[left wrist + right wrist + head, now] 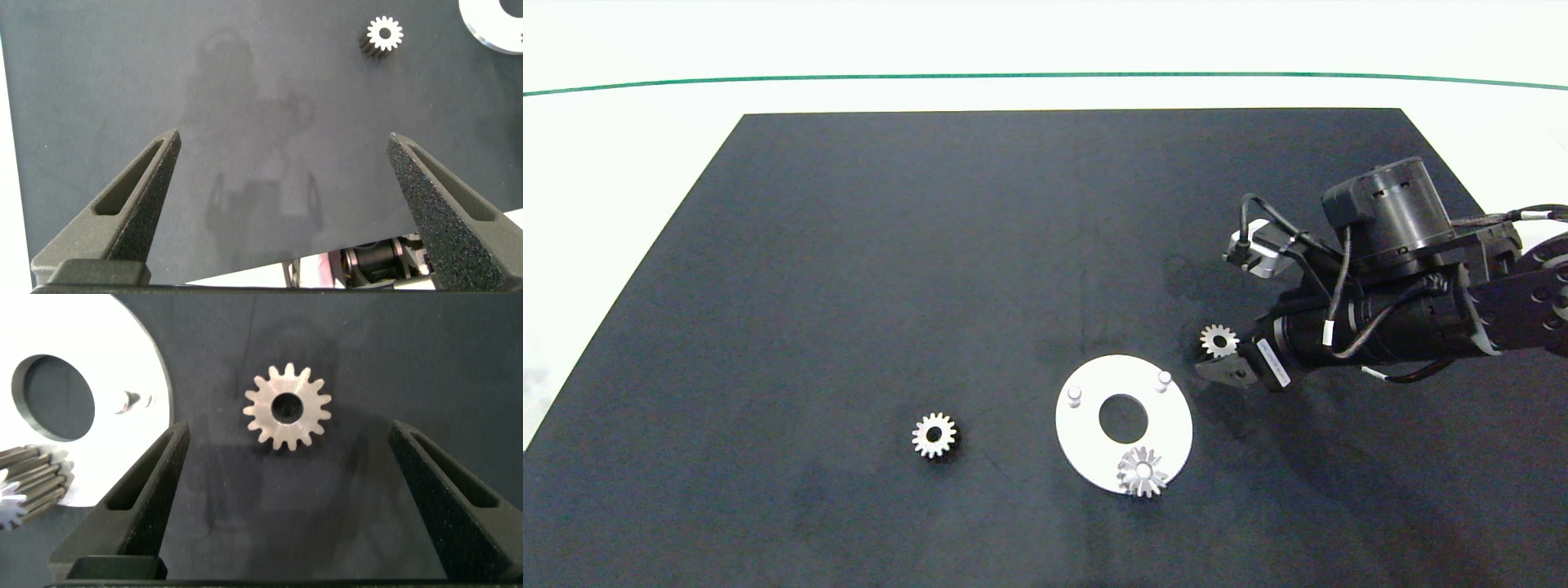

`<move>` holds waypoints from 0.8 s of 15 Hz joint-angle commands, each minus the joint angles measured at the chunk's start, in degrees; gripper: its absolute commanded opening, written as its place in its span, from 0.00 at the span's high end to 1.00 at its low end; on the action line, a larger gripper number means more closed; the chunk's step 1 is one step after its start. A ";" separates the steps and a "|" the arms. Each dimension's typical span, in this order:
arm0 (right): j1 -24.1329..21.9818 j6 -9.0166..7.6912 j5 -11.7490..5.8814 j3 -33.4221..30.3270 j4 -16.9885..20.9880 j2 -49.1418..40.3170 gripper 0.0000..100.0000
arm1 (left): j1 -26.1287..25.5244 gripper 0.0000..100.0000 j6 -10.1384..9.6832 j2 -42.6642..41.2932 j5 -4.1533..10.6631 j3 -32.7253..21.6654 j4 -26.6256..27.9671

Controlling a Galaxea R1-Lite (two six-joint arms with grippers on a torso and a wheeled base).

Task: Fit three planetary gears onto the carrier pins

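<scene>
We see a black mat (pixel 849 269) covering most of a white counter (pixel 621 147), with a thin green line (pixel 1045 76) along its far side. On the mat lies the white disc (pixel 1168 425): one gear (pixel 1143 472) sits on its nearest pin, two pins (pixel 1074 395) (pixel 1164 380) stand bare. Another gear (pixel 934 434) lies well left of the disc. The right end effector (pixel 286 457) hangs wide over the third gear (pixel 288 407), just beside the disc. The left end effector (pixel 286 180), also wide, hovers over bare mat.
</scene>
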 commanded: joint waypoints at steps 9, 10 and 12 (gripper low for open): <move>0.12 -0.16 0.00 -2.11 -0.05 3.03 0.01 | -0.03 0.00 0.02 -0.13 -0.02 -0.22 0.18; 0.12 -0.16 0.00 -2.37 0.03 3.03 0.03 | -0.03 0.00 0.02 -0.13 -0.02 -0.22 0.18; -0.06 -0.16 0.00 -2.37 0.03 3.03 0.07 | -0.64 0.00 0.02 -0.13 -0.02 -0.14 0.18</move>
